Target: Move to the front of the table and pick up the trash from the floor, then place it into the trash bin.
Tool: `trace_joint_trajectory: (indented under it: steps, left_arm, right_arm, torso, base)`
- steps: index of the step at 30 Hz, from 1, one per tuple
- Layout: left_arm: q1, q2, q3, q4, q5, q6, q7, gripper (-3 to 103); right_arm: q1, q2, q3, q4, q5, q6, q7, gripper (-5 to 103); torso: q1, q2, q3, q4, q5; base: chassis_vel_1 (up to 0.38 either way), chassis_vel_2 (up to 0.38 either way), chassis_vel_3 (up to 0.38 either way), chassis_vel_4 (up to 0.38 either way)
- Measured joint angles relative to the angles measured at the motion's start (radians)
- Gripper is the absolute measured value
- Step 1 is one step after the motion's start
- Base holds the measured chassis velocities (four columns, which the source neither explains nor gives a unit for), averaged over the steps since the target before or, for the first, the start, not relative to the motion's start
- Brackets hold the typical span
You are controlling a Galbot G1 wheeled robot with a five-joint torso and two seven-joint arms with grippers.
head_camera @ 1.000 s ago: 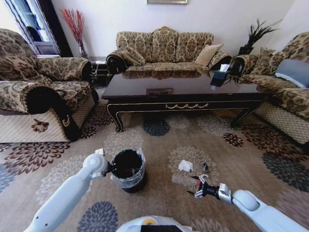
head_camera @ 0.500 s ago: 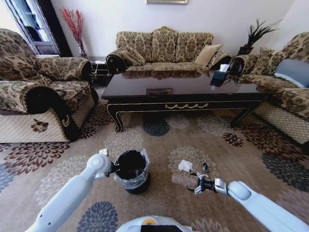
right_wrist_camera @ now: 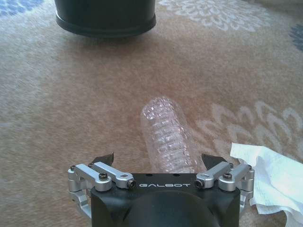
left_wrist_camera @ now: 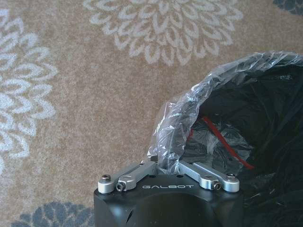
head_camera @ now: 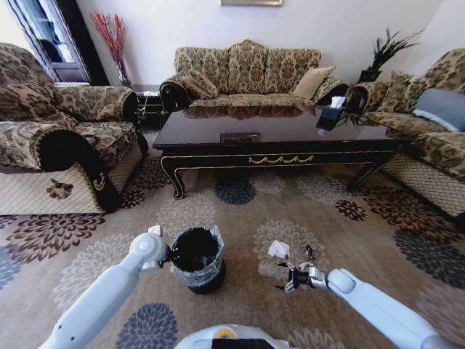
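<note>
The crushed clear plastic bottle point(head_camera: 271, 271) point(right_wrist_camera: 166, 140) lies on the carpet, its near end between the fingers of my open right gripper point(head_camera: 290, 278) point(right_wrist_camera: 158, 160). The crumpled white paper wad point(head_camera: 279, 249) point(right_wrist_camera: 271, 178) rests just beside it. The black trash bin point(head_camera: 196, 259) point(right_wrist_camera: 105, 19) stands to the left of the bottle, lined with a clear bag point(left_wrist_camera: 189, 113). My left gripper point(head_camera: 164, 254) point(left_wrist_camera: 166, 163) is shut on the bin's bagged rim. The dark table point(head_camera: 276, 149) stands beyond, across the carpet.
A small dark object point(head_camera: 309, 252) lies by the paper wad. A tissue box point(head_camera: 328, 116) sits on the table. Patterned sofas point(head_camera: 51, 138) point(head_camera: 247, 73) point(head_camera: 429, 123) surround the table on three sides. Open carpet point(head_camera: 349, 233) lies between me and the table.
My right gripper has slid left and forward until its open fingers flank the bottle. The left arm and the bin shifted slightly to the right, then held still.
</note>
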Motion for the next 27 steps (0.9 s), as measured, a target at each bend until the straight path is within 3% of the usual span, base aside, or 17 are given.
trace_joint_trajectory:
  steps: [12,15,17,18,25,27]
  left_arm:
    - [0.01,0.0,-0.012,0.002,-0.002,0.0,0.006,0]
    - [0.012,-0.002,-0.012,0.002,-0.003,0.0,0.006,0]
    - [0.012,-0.002,-0.012,0.002,-0.003,0.0,0.006,0]
    - [0.012,-0.002,-0.012,0.001,-0.003,0.0,0.006,0]
    - [0.03,0.005,-0.019,-0.007,-0.003,0.0,0.007,0]
    - [0.038,0.009,-0.024,-0.011,-0.003,0.0,0.007,0]
  right_arm:
    - [0.068,0.04,-0.04,-0.086,-0.028,0.03,0.022,99]
    - [0.069,0.036,-0.046,-0.079,-0.026,0.032,0.023,84]
    - [0.069,0.035,-0.048,-0.077,-0.026,0.033,0.023,84]
    - [0.069,0.034,-0.049,-0.075,-0.026,0.033,0.023,73]
    - [0.067,0.028,-0.049,-0.074,-0.025,0.044,0.023,51]
    - [0.065,0.028,-0.048,-0.074,-0.028,0.048,0.023,41]
  torso:
    - [0.0,0.0,0.0,0.0002,0.0001]
    - [0.0,0.0,0.0,0.0001,0.0]
    - [0.0,0.0,0.0,0.0001,0.0]
    - [0.0,0.0,0.0,0.0001,0.0001]
    - [0.0,0.0,0.0,0.0002,0.0]
    - [0.0,0.0,0.0,0.0003,0.0]
  base:
    - [0.0,0.0,0.0,0.0]
    - [0.0,0.0,0.0,0.0]
    - [0.0,0.0,0.0,0.0]
    - [0.0,0.0,0.0,0.0]
    - [0.0,0.0,0.0,0.0]
    - [0.0,0.0,0.0,0.0]
